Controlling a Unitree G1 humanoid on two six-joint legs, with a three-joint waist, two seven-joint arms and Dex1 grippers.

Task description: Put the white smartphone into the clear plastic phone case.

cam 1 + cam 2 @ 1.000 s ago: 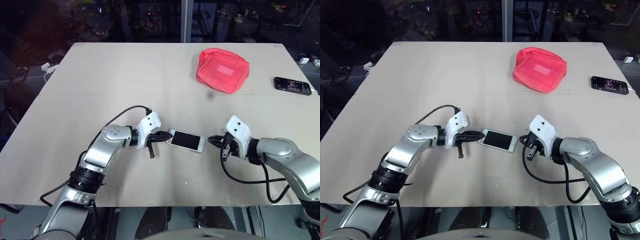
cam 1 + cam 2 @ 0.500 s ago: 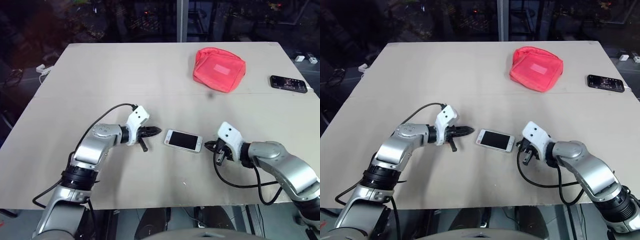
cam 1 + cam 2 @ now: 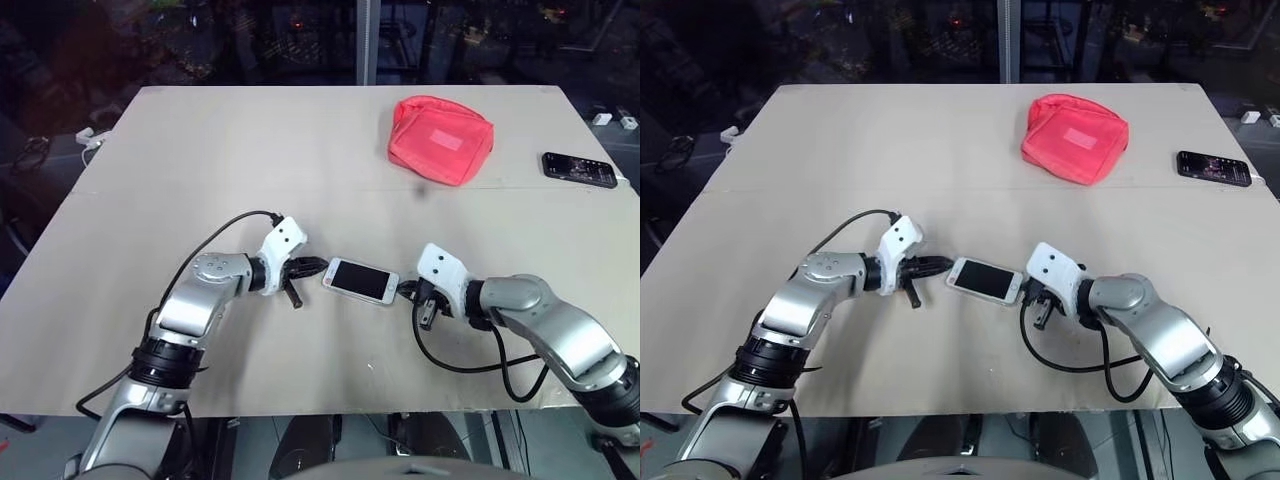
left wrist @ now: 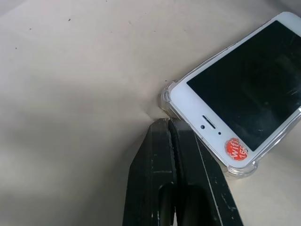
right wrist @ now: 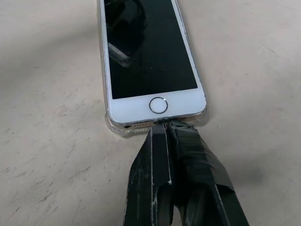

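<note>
The white smartphone lies screen up on the table, seated inside the clear plastic phone case, whose glossy rim shows around its edges. My left gripper is shut, its tips touching the phone's top end by a corner of the case. My right gripper is shut as well, its tips pressed against the bottom end by the home button. The two grippers face each other with the phone between them.
A red fabric pouch sits at the back of the table. An all-black smartphone lies near the right edge. Cables loop from both wrists onto the table surface.
The right gripper has closed in on the phone: the left tips touch its top end and the right tips its bottom end. The camera has shifted slightly.
</note>
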